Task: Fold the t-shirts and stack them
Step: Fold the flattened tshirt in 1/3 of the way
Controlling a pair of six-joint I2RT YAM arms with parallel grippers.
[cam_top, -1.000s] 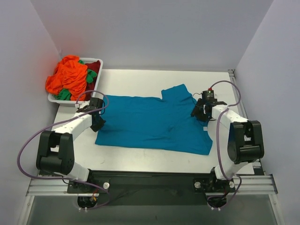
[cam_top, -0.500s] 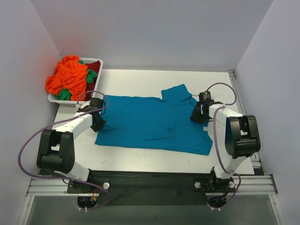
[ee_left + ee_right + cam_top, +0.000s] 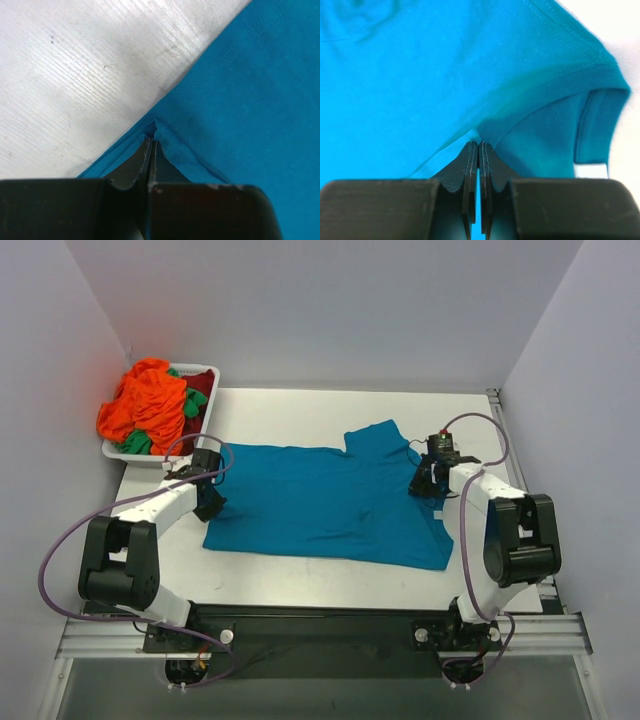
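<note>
Teal-blue t-shirt (image 3: 320, 505) lies spread flat on the desk (image 3: 290, 415), left hand (image 3: 212, 502) clamped shut on its edge at nine o'clock, right hand (image 3: 427, 483) clamped shut by a sleeve seam at three o'clock, likely to lift both ends into a fold.

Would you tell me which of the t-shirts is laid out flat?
The teal-blue t-shirt; the other t-shirts lie bunched in the white tray.

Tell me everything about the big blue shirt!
The blue shirt is soft, plain teal cloth with stitched hems and short sleeves. It lies spread almost flat on the white table, slightly wrinkled in the middle. The left claw pinches its edge on one side, and the right claw pinches it on the other.
</note>
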